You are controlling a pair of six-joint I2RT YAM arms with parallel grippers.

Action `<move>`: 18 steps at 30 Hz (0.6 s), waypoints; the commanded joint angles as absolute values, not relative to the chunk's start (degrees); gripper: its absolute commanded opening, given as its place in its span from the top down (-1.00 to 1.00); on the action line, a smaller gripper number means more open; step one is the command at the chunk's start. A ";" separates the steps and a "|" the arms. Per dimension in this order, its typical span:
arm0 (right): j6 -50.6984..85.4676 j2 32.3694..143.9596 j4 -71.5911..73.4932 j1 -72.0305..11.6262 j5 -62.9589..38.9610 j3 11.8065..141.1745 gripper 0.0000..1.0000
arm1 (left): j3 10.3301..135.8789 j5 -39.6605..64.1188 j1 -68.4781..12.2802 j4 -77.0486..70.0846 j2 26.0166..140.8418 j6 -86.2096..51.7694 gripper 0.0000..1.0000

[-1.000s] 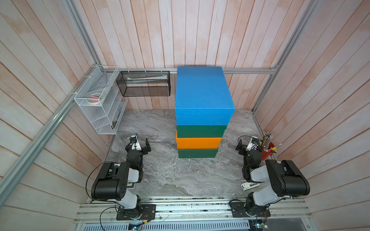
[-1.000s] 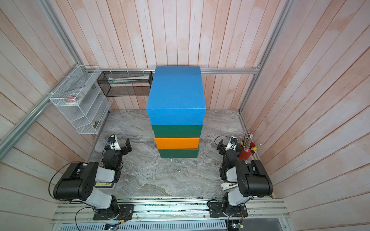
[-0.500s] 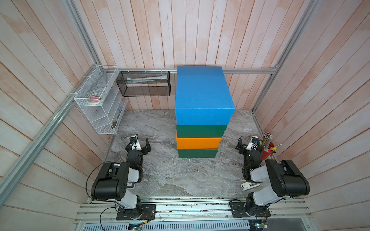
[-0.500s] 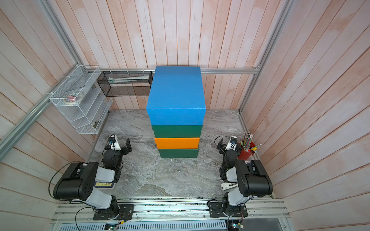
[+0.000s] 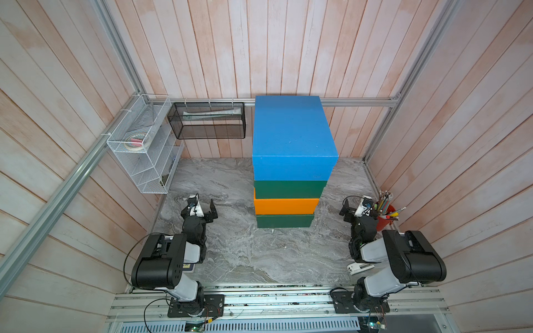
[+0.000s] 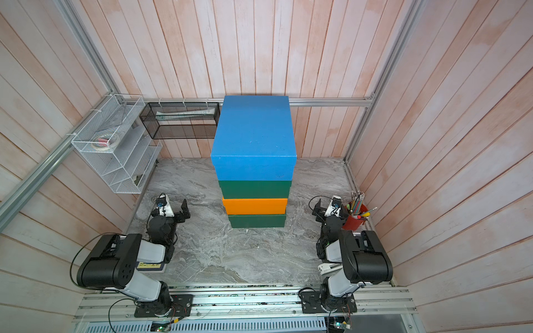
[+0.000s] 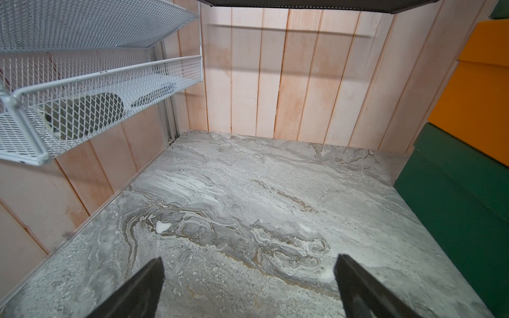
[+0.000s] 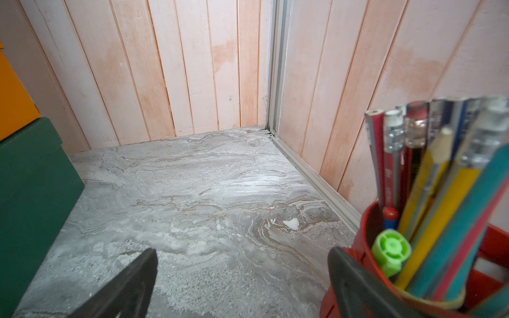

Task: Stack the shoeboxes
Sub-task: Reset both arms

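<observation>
Four shoeboxes stand in one stack at the middle back of the table in both top views: a blue box [image 5: 291, 135] on top, a dark green box [image 5: 290, 188] under it, then an orange box [image 5: 285, 205], and a dark green box [image 5: 285, 221] at the bottom. My left gripper [image 5: 202, 206] rests low to the left of the stack, open and empty, apart from the boxes. My right gripper [image 5: 357, 208] rests to the right of the stack, open and empty. In the left wrist view the left gripper [image 7: 249, 261] has only bare table between its fingers. The same holds for the right gripper [image 8: 242, 252].
A red cup of pencils [image 5: 385, 219] stands right against the right gripper's outer finger. A white wire rack [image 5: 141, 144] hangs on the left wall and a black mesh basket [image 5: 207, 121] on the back wall. A small white object [image 5: 359, 267] lies beside the right arm.
</observation>
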State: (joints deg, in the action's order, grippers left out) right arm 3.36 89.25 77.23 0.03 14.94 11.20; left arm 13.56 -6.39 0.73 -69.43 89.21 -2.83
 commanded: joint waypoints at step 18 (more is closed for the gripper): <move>3.08 89.87 79.27 -0.07 14.72 11.15 -0.96 | 15.10 -6.06 0.97 -68.46 89.75 -2.90 -1.00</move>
State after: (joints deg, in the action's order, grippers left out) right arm 3.36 89.25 77.65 0.03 14.94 11.20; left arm 14.06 -6.39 0.73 -69.14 89.21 -2.81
